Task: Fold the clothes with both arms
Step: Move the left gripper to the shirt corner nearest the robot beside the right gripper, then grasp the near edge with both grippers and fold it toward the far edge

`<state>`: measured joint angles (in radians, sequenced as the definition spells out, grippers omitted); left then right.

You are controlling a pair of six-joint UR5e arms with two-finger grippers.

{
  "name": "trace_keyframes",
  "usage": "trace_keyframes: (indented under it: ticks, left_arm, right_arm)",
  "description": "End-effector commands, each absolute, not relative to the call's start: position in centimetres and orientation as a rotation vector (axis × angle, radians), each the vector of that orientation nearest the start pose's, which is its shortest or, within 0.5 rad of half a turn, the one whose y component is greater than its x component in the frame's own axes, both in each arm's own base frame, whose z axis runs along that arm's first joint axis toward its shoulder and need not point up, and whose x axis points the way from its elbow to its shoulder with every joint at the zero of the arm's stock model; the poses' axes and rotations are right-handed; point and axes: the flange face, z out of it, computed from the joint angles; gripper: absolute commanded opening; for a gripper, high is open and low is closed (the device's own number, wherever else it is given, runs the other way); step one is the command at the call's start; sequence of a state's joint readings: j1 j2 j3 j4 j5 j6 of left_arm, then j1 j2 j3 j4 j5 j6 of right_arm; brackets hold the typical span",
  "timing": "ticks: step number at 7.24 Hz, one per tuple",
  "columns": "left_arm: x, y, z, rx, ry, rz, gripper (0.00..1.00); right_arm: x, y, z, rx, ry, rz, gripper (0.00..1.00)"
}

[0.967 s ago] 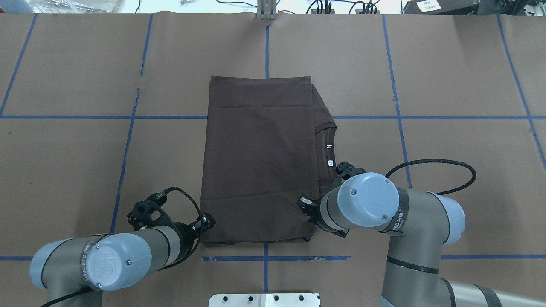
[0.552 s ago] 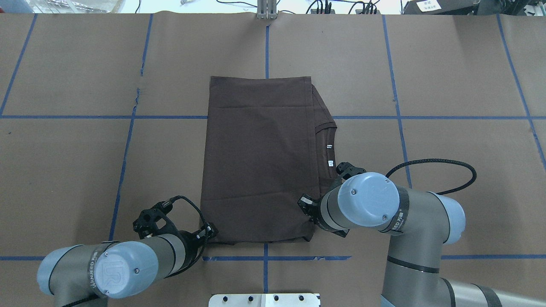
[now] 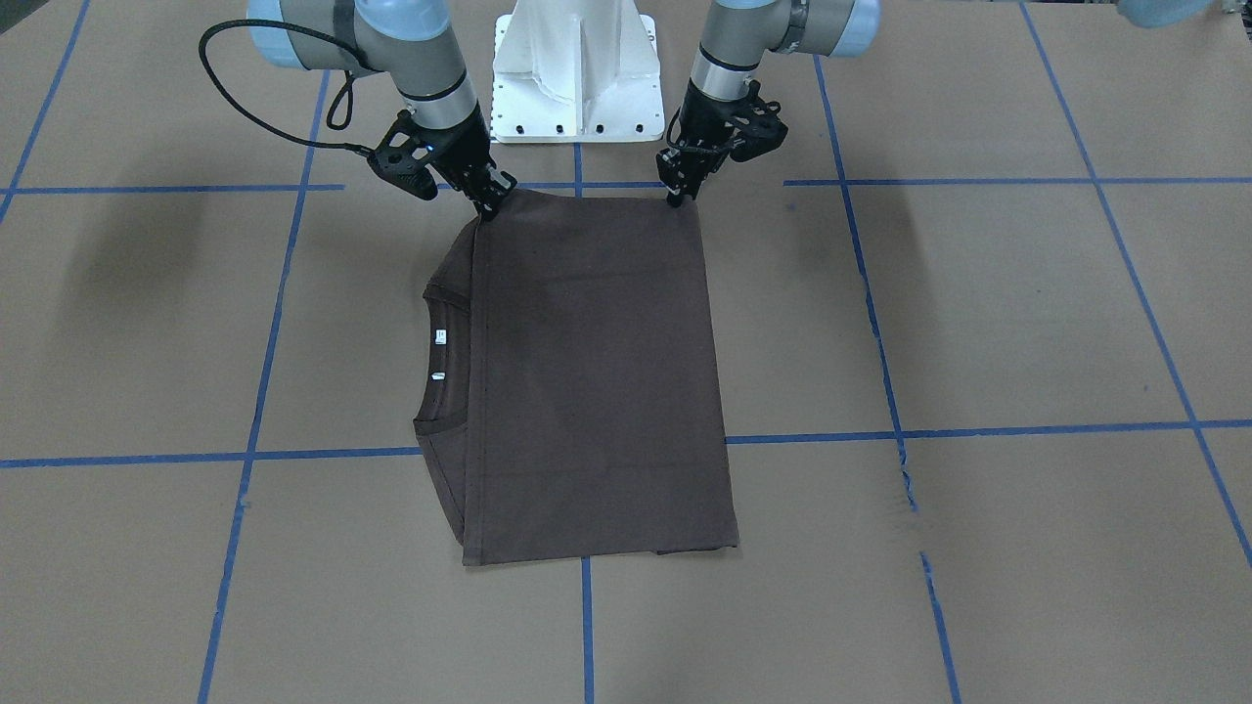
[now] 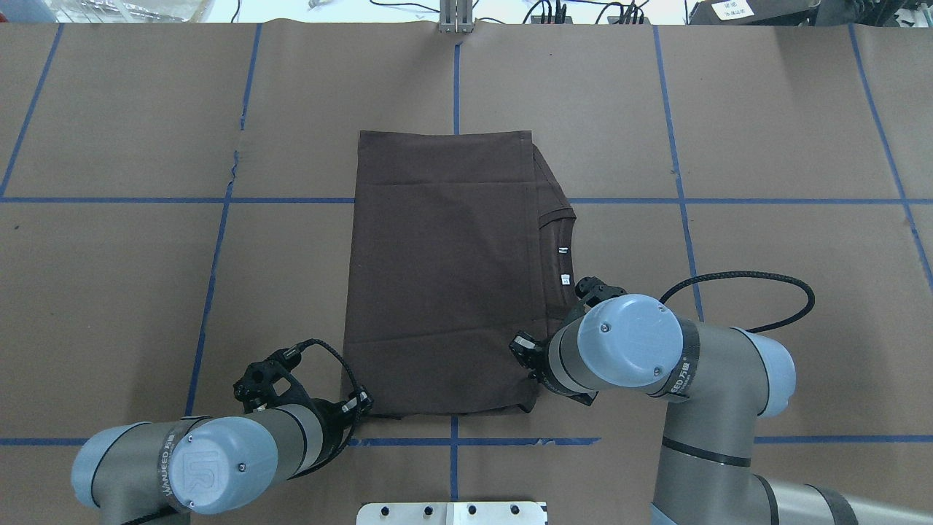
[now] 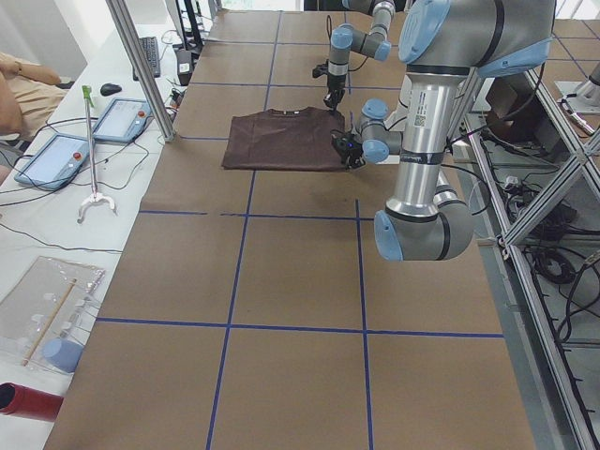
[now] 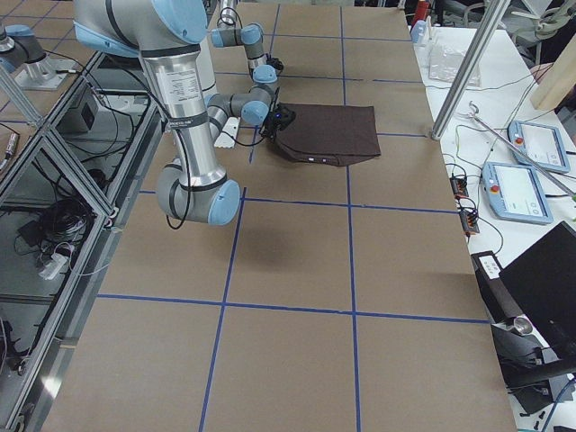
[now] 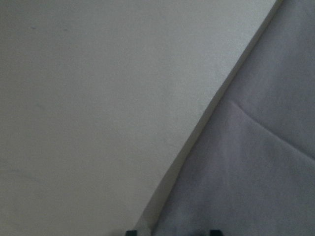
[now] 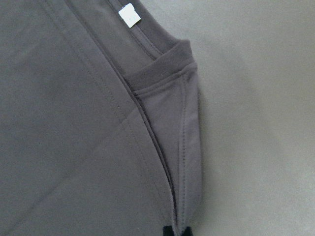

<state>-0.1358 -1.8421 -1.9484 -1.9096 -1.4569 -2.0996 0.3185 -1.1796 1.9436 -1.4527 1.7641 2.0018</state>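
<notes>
The dark brown T-shirt (image 4: 444,277) lies folded into a tall rectangle on the brown table, its collar (image 3: 430,362) and white tags (image 3: 440,336) peeking out on my right side. My right gripper (image 3: 487,207) is at the near right corner. In the right wrist view its fingertips (image 8: 170,231) are shut on the folded edge of the T-shirt (image 8: 74,123). My left gripper (image 3: 675,198) is low at the near left corner. The left wrist view shows its tips (image 7: 130,232) apart, open, with the edge of the T-shirt (image 7: 256,172) between them.
The white pedestal base (image 3: 577,68) stands just behind the shirt's near edge. Blue tape lines (image 4: 219,240) grid the paper-covered table. Past the table's far edge, tablets (image 5: 56,159) and a metal pole (image 5: 141,66) stand by a seated person.
My left arm has drawn back toward the base and shifted right, its gripper now at the shirt's near left corner. The right arm and the shirt have not visibly moved.
</notes>
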Motion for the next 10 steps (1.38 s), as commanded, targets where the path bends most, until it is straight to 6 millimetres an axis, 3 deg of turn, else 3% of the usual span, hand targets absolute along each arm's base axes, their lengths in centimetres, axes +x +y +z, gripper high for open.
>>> trace_keyframes:
  ticks: [1,2,3,4,5,6,7,8,10]
  left_arm:
    - [52.7,-22.5,29.1,-0.090,1.040,-0.672,0.00]
    - [51.4,-22.7,27.9,-0.089,1.050,-0.675,0.00]
    - [48.8,-22.2,25.0,-0.092,1.056,-0.673,0.00]
    - [45.2,-21.5,21.9,-0.101,1.075,-0.673,0.00]
    - [44.4,-20.3,21.0,-0.141,1.078,-0.699,0.00]
    - [42.4,-19.2,18.5,-0.180,1.141,-0.696,0.00]
    - [40.8,-19.8,16.9,-0.174,1.182,-0.699,0.00]
    - [40.6,-22.3,17.2,-0.110,1.177,-0.709,0.00]
    - [40.6,-29.3,15.8,0.042,1.179,-0.729,0.00]
  right_arm:
    - [-51.9,-29.2,26.9,-0.233,-0.883,0.612,0.00]
    - [-51.7,-29.1,26.6,-0.235,-0.890,0.611,0.00]
    - [-51.0,-28.8,25.9,-0.240,-0.908,0.605,0.00]
    - [-48.8,-27.9,25.2,-0.244,-0.938,0.600,0.00]
    - [-45.6,-24.9,24.8,-0.265,-0.966,0.566,0.00]
    - [-42.7,-23.9,23.0,-0.270,-1.020,0.551,0.00]
    - [-40.7,-24.9,21.1,-0.255,-1.074,0.570,0.00]
    - [-40.2,-27.6,21.9,-0.220,-1.062,0.623,0.00]
    - [-41.4,-36.0,19.4,-0.191,-1.085,0.720,0.00]
